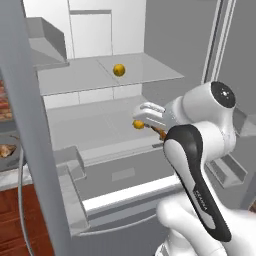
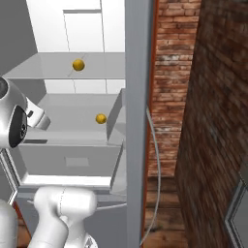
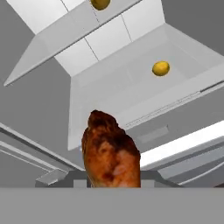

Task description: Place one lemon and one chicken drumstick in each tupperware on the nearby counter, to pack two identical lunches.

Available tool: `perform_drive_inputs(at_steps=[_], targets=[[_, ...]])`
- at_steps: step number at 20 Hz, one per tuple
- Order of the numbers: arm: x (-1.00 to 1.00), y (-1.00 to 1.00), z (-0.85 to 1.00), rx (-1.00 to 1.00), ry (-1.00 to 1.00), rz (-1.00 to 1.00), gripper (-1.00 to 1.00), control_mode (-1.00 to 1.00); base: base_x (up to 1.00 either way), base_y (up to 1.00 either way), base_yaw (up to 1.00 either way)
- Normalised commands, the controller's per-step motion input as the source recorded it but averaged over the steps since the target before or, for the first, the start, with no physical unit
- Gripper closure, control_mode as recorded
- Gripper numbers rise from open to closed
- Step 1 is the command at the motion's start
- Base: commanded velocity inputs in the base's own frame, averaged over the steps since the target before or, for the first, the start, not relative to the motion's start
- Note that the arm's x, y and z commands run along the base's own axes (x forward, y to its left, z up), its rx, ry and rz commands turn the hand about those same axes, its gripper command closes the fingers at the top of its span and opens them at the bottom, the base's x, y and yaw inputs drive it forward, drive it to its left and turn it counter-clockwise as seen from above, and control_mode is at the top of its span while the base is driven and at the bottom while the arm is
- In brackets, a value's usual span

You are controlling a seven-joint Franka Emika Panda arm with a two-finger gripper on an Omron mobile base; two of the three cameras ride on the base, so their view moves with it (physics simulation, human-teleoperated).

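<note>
Inside the open fridge, two smooth round yellow lemons sit well apart: one on the upper grey shelf (image 1: pixel 119 70), one on the lower shelf (image 2: pixel 100 118), just beside the hand (image 1: pixel 145 120) in the left base view. Fridge door edge (image 2: pixel 138 121) stands between the shelves and a rough red brick wall (image 2: pixel 203 97). Hand is clamped narrow on a chicken drumstick (image 3: pixel 111 151), glossy, mottled brown, lumpy, tapered upward, held in front of the flat matte shelves
</note>
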Motion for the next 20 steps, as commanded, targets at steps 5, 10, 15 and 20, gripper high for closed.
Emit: perform_drive_inputs(at_steps=[5,10,15,20], targets=[[0.00,0.00,0.00,0.00,0.00,0.00,1.00,1.00,-1.00,0.00,0.00],[0.00,0.00,0.00,0.00,0.00,0.00,1.00,1.00,-1.00,0.22,0.05],[0.00,0.00,0.00,0.00,0.00,0.00,1.00,1.00,-0.81,0.92,0.04],[0.00,0.00,0.00,0.00,0.00,0.00,1.00,1.00,-0.10,1.00,0.00]])
